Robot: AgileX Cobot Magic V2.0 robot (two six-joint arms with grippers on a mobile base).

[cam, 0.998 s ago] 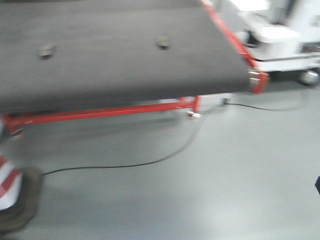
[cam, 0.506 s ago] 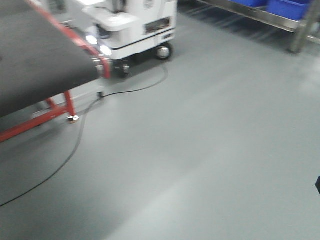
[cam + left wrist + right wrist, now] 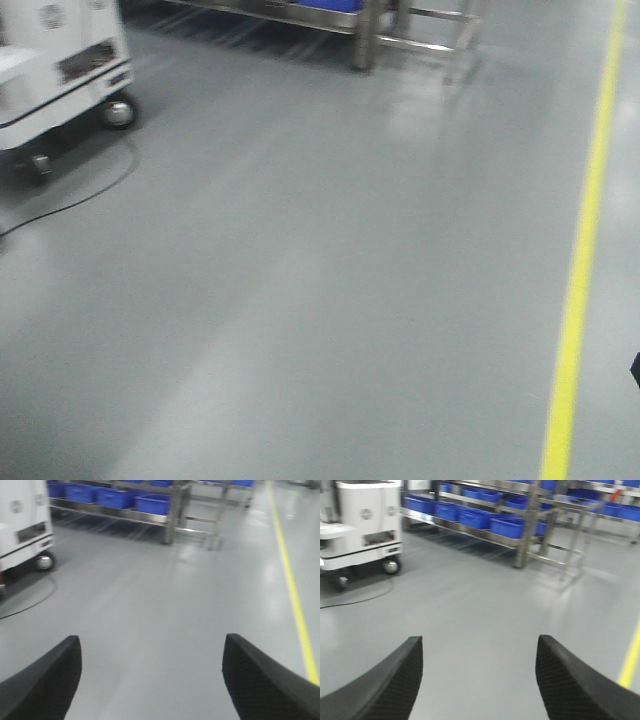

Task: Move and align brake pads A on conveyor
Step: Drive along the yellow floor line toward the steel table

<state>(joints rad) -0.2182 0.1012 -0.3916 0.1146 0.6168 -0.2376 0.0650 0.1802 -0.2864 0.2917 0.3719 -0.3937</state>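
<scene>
Facing floor [image 3: 330, 280], left gripper [image 3: 151, 637] and right gripper [image 3: 480, 637] gape — cart [image 3: 367, 525], rack [image 3: 524, 535] beyond.

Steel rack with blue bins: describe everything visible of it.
The steel rack is a long frame of shiny metal posts and rails, standing upright on the glossy grey floor at the far side. Blue bins sit in a row on its lower level, with more on a level above. Besides them, only the floor touches it.
</scene>
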